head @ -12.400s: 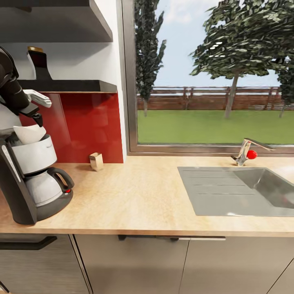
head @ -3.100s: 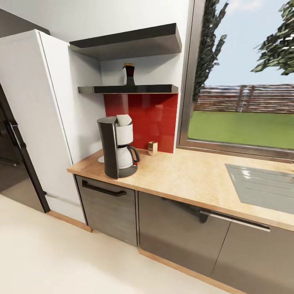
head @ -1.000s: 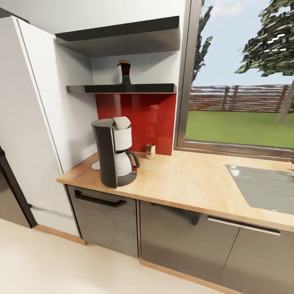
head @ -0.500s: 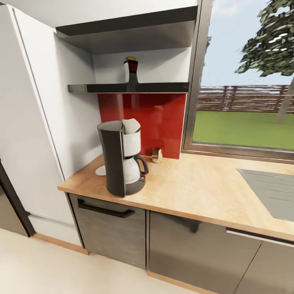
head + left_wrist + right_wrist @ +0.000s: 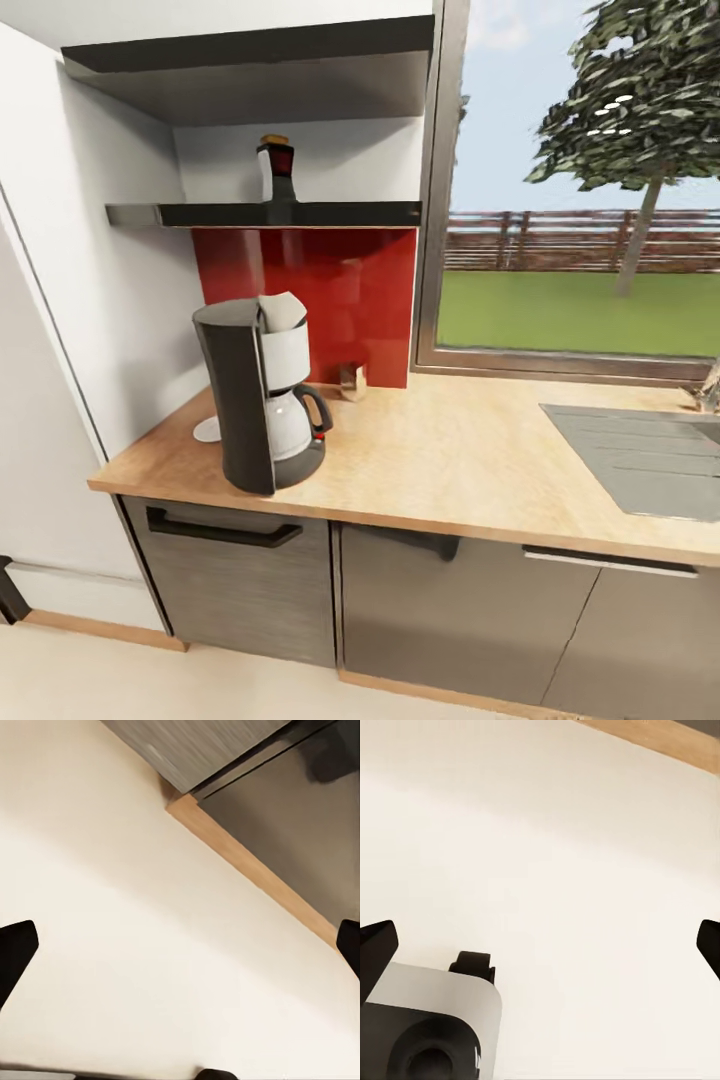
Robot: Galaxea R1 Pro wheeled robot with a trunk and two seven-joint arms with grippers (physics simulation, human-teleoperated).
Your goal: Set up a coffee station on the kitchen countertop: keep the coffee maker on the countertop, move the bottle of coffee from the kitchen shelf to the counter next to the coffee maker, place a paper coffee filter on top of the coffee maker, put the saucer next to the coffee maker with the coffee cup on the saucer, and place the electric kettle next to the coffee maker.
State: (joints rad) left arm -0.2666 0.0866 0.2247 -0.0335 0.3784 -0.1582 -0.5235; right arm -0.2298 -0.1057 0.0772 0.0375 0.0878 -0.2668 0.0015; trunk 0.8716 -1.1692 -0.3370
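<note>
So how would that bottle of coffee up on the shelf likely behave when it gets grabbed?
The bottle of coffee looks tall and narrow for its footprint, so a sideways nudge would probably tip it. Its surface appears smooth and glossy, so it may slip in a loose grip. It stands on the glossy kitchen shelf, where it could slide rather than stay put if pushed.

I count one coffee maker (image 5: 262,392), one paper coffee filter (image 5: 281,311), one bottle of coffee (image 5: 277,172), one saucer (image 5: 208,430), two shelves, one sink (image 5: 640,458), one small tan block (image 5: 352,381).
</note>
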